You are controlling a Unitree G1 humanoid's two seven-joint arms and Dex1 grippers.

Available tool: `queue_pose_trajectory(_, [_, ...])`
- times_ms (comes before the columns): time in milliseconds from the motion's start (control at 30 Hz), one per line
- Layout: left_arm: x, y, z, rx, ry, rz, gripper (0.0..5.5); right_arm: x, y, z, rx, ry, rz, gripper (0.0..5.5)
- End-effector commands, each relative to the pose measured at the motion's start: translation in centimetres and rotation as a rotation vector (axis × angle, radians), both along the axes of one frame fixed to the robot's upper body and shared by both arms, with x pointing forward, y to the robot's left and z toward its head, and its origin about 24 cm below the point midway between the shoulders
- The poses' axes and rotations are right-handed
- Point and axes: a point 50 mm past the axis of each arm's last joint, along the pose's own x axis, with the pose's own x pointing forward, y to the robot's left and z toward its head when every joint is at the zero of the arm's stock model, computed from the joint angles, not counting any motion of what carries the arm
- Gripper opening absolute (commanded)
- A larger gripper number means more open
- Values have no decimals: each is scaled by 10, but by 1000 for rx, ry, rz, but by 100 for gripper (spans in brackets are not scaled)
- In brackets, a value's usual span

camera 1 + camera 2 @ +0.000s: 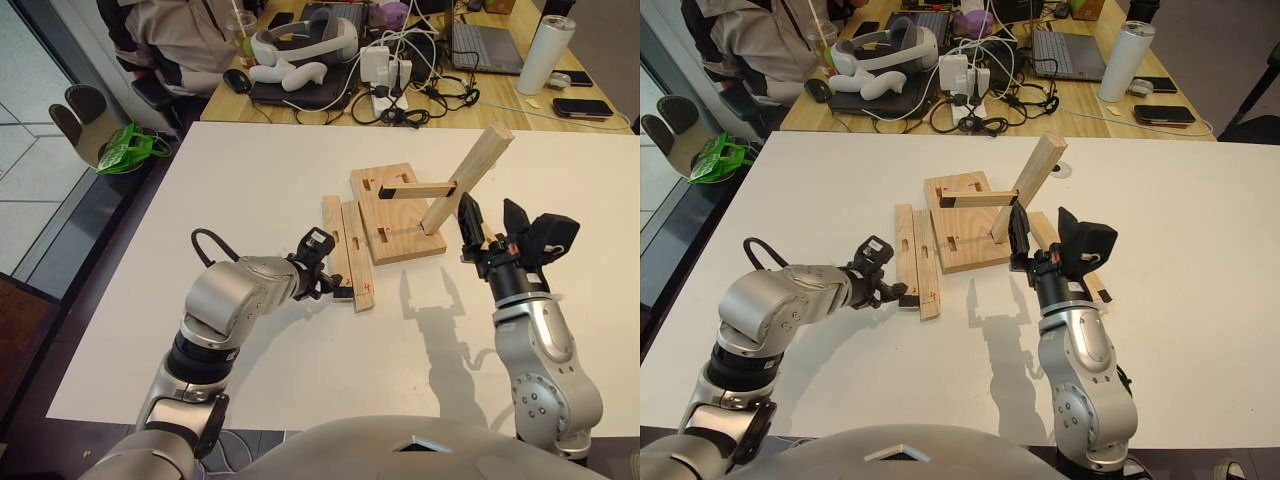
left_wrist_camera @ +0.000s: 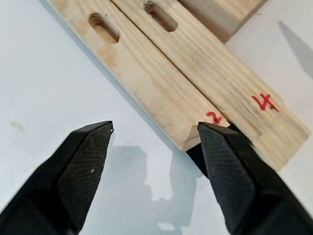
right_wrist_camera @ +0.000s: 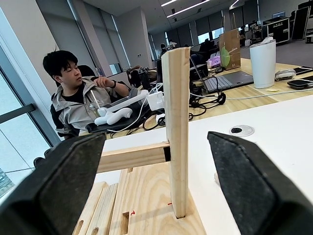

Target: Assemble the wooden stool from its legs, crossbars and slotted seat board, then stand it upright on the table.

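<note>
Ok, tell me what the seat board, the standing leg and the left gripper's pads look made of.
Seat board: pale unfinished wood, seemingly pine; visible grain, matte, routed slots.
Standing leg: same bare light wood, straight grain lines.
Left gripper's pads: black, finely dotted texture, likely rubber or textured plastic.

Seat board (image 1: pixel 385 228) flat, leg (image 1: pixel 470 175) slotted upright with crossbar (image 1: pixel 420 190); two legs (image 1: pixel 355 250) beside.

place: open-plan office | cues: laptop (image 1: pixel 485 45), VR headset (image 1: pixel 305 40), cables (image 1: pixel 400 100), shared desk (image 1: pixel 480 100)

Bright, even overhead light on the white table (image 1: pixel 320 380), with soft grey shadows beside the wooden legs (image 1: pixel 345 250).
</note>
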Motion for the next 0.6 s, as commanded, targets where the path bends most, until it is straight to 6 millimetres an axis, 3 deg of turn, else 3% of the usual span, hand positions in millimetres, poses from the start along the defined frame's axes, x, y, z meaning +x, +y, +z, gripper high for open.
queue_pose_trajectory(33, [0, -7, -5, -124, 62, 110, 323, -2, 4, 2, -16, -19, 12, 389])
queue_pose_trajectory(200, [1, -15, -14, -190, 111, 209, 323, -1, 4, 2, -19, -30, -1, 389])
queue_pose_trajectory(600, [-6, 17, -23, 165, 25, 66, 323, 1, 0, 5, -30, -45, -10, 389])
